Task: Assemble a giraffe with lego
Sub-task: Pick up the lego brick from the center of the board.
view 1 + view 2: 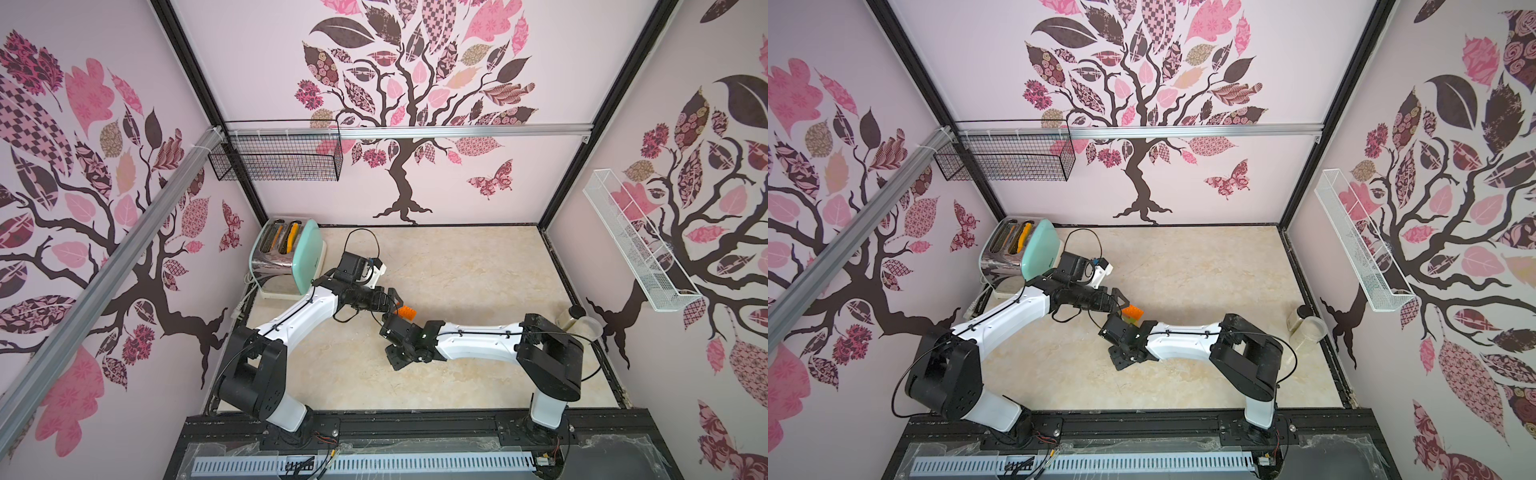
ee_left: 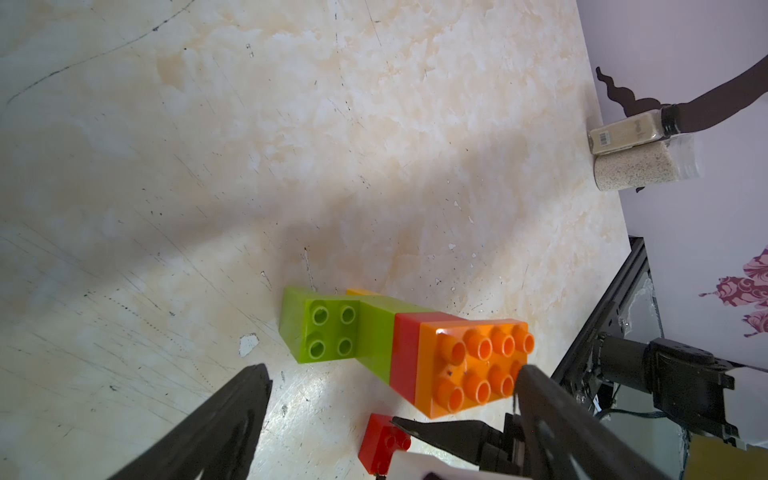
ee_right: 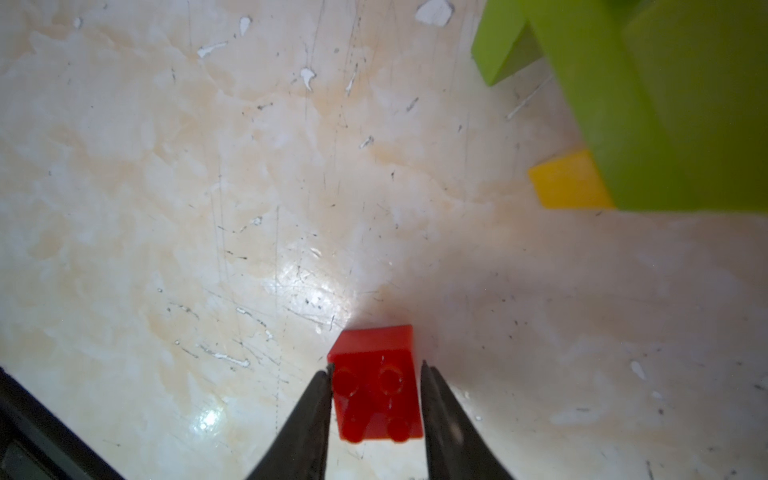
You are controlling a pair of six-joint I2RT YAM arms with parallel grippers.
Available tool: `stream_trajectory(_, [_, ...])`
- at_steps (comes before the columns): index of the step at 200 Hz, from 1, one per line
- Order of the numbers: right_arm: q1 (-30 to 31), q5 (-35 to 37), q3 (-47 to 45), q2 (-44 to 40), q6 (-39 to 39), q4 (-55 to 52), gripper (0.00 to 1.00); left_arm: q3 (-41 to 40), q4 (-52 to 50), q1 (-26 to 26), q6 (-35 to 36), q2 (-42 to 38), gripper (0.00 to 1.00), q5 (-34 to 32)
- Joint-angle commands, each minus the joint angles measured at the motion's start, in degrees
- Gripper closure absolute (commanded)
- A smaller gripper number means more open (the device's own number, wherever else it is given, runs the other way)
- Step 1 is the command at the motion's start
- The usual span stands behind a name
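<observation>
The giraffe [image 2: 473, 365] stands mid-table: lime-green body and neck, a yellow leg [image 3: 569, 183], and a red brick under an orange studded head. In both top views only the orange head [image 1: 406, 311] [image 1: 1133, 312] shows between the two grippers. My left gripper [image 2: 390, 370] is open wide just above the head, one finger on each side, holding nothing. A small red lego brick [image 3: 376, 386] lies on the table beside the giraffe. My right gripper [image 3: 377, 365] is shut on the sides of this brick [image 2: 380, 440].
A mint toaster [image 1: 286, 257] stands at the back left. A spice jar [image 2: 631, 133] and a cup of grains [image 2: 636, 168] sit by the right wall. A black wire basket [image 1: 274, 156] and a white rack [image 1: 636, 245] hang on the walls.
</observation>
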Motion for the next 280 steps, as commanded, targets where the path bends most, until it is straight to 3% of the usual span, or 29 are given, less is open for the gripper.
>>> stream_trajectory(1, [-0.2,1.0,2.1,2.5,-0.5,-0.6,0.62,1.3,-0.4,0.2,1.1,-1.1,0.02,-0.5])
stream_trajectory(90, [-0.2,0.2,3.0,4.1,-0.6,-1.5,0.59,2.8,-2.1,2.8,1.4,-2.5,0.02,-9.0])
stream_trajectory(144, [-0.2,0.2,2.6,3.5,-0.5,-1.7,0.58,1.6,-1.9,3.9,3.2,-4.2,0.02,-17.3])
stream_trajectory(186, [-0.2,0.1,2.8,2.3,-0.9,-2.4,0.77,-0.7,-0.5,5.1,5.0,-6.1,0.02,-19.1])
stream_trajectory(238, [-0.4,0.5,7.3,-7.7,-5.9,-13.4,0.80,-7.7,3.3,5.3,18.1,-14.0,0.02,-19.2])
stream_trajectory(280, [-4.6,-1.8,21.5,-12.0,-16.5,-29.9,0.81,-14.9,5.1,7.9,29.1,-21.8,0.02,-16.9])
